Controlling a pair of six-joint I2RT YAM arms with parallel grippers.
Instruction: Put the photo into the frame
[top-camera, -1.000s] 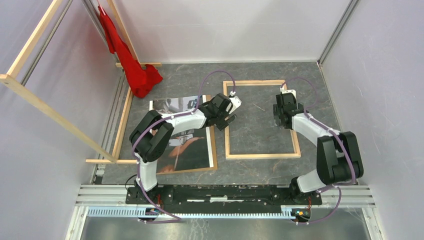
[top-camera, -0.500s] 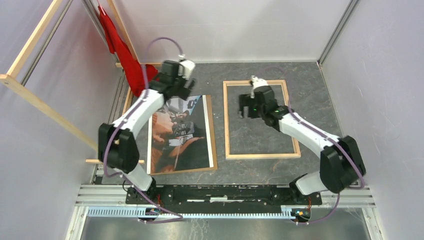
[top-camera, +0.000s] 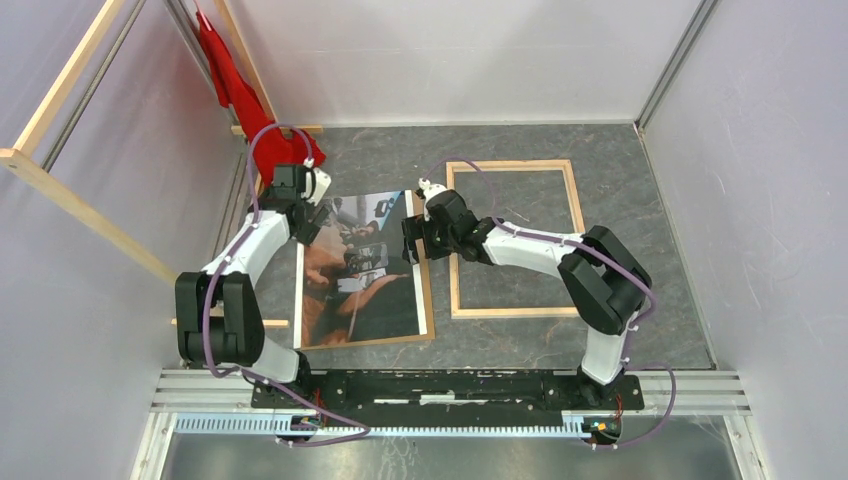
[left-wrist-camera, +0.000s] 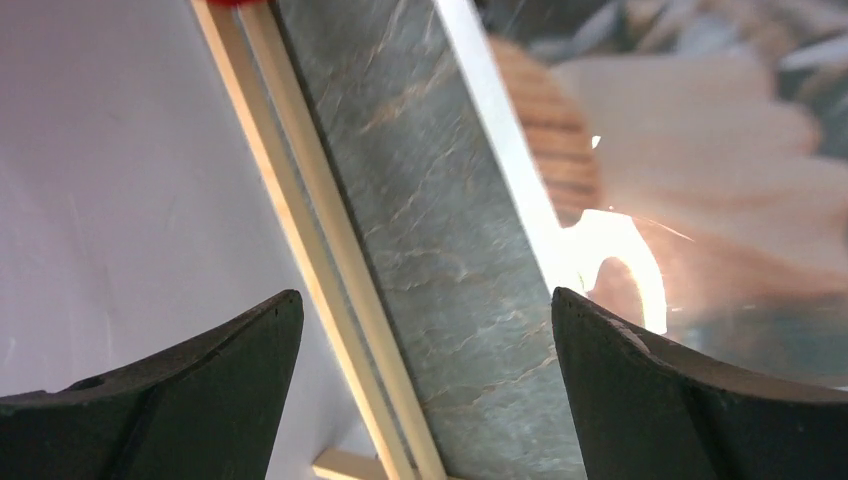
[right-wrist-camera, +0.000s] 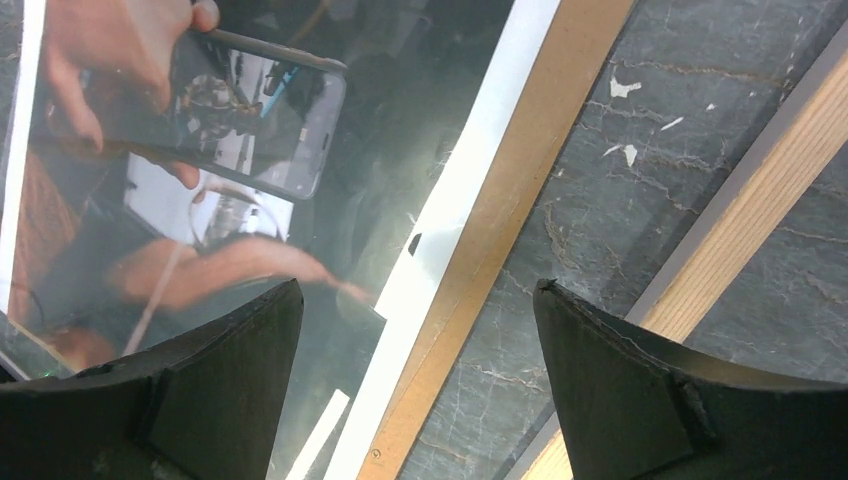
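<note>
The photo (top-camera: 365, 290), dark with hands and a phone, lies face up on the brown backing board (top-camera: 426, 290) left of centre. The frame (top-camera: 455, 290), pale wood side up, lies flat to its right. My left gripper (top-camera: 304, 222) hovers open at the photo's upper left edge. In its wrist view the left gripper (left-wrist-camera: 425, 330) spans grey floor, with the photo's white border (left-wrist-camera: 500, 130) to the right. My right gripper (top-camera: 413, 243) is open over the photo's right edge. There the right gripper (right-wrist-camera: 418, 300) straddles the photo (right-wrist-camera: 200, 150) and the board (right-wrist-camera: 530, 170), beside a frame rail (right-wrist-camera: 770, 190).
A red cloth (top-camera: 270, 140) hangs in the back left corner. Long pale wooden beams (top-camera: 245, 250) run along the left wall, close to my left fingers (left-wrist-camera: 330, 250). Enclosure walls stand on three sides.
My left arm swung from the gap between photo and frame to the far left, then down to the photo's upper left edge. My right arm crossed the frame leftward to the photo's right edge.
</note>
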